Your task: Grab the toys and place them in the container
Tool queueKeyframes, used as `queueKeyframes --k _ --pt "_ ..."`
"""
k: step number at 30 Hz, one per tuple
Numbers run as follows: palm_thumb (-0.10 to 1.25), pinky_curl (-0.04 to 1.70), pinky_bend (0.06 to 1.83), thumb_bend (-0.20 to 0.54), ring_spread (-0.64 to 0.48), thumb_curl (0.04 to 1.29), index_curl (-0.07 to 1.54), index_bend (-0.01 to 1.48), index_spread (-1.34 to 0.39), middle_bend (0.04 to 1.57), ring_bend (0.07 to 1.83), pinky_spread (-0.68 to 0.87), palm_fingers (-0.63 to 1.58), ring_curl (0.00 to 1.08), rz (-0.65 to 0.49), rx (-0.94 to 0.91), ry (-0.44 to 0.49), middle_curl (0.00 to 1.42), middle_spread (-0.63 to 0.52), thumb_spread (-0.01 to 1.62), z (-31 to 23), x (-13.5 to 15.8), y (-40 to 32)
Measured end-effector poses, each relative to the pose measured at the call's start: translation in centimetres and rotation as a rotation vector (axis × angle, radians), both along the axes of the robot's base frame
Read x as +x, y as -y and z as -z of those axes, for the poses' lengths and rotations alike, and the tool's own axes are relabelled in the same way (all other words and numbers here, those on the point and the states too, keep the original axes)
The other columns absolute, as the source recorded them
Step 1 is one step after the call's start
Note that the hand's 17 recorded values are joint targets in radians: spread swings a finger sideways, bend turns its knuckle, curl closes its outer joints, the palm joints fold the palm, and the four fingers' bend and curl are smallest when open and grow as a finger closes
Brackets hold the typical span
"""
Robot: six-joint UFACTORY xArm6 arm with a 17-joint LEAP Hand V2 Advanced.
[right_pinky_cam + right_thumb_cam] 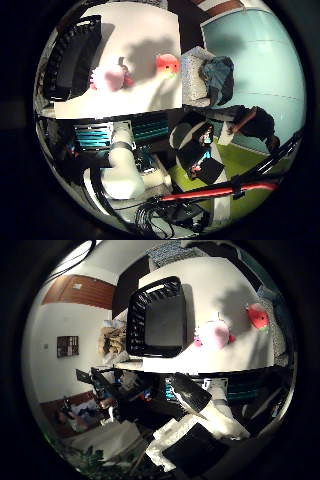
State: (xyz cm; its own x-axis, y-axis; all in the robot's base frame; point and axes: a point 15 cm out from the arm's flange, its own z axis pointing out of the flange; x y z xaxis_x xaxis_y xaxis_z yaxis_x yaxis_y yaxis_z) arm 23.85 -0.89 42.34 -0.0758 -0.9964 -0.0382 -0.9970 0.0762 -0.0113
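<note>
A pink toy [110, 78] and a round orange-red toy [167, 65] lie on the white table [140, 30], a short way away from each other. A black slatted container [160, 318] stands on the table beside the pink toy, which also shows in the right thumb side palm view [213, 335], as does the orange-red toy [258, 315]. My hand [125, 170] is above the table, with its shadow falling near the toys. Nothing shows between the fingers.
The table's front edge [120, 115] runs between my body and the toys. Teal bins [100, 135] sit below that edge. A grey chair [200, 75] stands by the table's side, on a green floor [215, 180].
</note>
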Motion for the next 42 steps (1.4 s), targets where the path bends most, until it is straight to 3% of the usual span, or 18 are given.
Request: queueKeyframes --k 8,18,25,32,42 --pt "0.61 0.29 0.42 -0.02 0.21 0.31 0.31 0.17 -0.36 0.19 0.27 0.45 0.17 0.25 0.119 -0.001 0.025 0.29 0.01 1.14 -0.4 1.5 7.0" --pt "0.62 0.29 0.44 -0.02 0.21 0.32 0.31 0.17 -0.35 0.18 0.28 0.45 0.16 0.26 0.243 -0.005 0.038 0.29 0.02 1.14 0.4 8.3 16.3" --pt "0.6 0.29 0.43 -0.021 0.21 0.32 0.31 0.17 -0.35 0.18 0.28 0.44 0.15 0.25 0.292 -0.008 0.046 0.29 0.03 1.14 4.8 13.0 20.7" --pt "0.59 0.29 0.43 -0.021 0.21 0.32 0.31 0.17 -0.34 0.18 0.27 0.45 0.15 0.25 0.327 0.014 -0.006 0.28 0.03 1.14 10.5 14.8 23.3" --pt "0.58 0.29 0.43 -0.021 0.21 0.32 0.31 0.17 -0.32 0.18 0.27 0.45 0.13 0.25 0.414 0.051 -0.089 0.28 0.03 1.14 18.1 14.0 28.3"
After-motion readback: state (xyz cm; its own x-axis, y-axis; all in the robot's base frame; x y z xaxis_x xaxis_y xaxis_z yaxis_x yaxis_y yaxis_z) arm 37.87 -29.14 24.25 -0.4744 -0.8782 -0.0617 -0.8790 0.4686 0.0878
